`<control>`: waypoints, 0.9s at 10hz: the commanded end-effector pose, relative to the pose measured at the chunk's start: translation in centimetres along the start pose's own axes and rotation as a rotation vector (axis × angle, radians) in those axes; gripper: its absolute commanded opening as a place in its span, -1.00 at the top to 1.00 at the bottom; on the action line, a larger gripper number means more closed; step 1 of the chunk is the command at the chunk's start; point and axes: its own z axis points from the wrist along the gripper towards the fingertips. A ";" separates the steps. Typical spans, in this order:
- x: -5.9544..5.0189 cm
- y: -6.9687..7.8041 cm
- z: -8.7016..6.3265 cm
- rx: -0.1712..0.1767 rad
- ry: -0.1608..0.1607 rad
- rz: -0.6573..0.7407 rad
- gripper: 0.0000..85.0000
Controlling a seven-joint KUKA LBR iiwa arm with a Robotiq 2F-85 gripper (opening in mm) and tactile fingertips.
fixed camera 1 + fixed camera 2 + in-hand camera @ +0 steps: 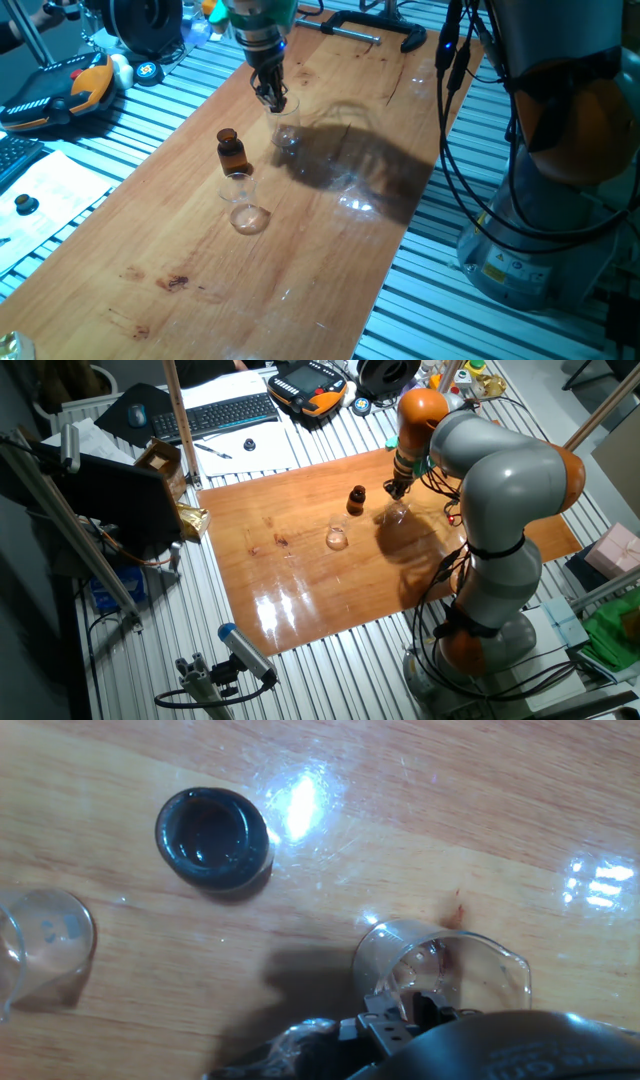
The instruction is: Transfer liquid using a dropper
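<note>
Hovering gripper (272, 100) over beaker (285, 130), brown bottle (232, 152) beside, second beaker (241, 192) near.

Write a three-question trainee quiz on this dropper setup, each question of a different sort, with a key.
1. True or false: the brown bottle lies on its side.
2. Multiple choice: the gripper is directly above which item? A) the brown bottle B) the beaker farther from the bottle C) the beaker beside the bottle
3. Short answer: how many clear beakers stand on the wooden board?

Key
1. False: it stands upright, and the hand view looks down into its open mouth.
2. B: the hand view shows that beaker's rim just below the fingers.
3. Two.
</note>
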 end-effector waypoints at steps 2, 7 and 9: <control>0.0 0.0 0.0 0.000 0.000 0.000 0.42; 0.8 -0.7 -1.9 0.020 0.009 -0.007 0.41; 1.2 -2.0 -2.8 0.030 0.011 -0.028 0.40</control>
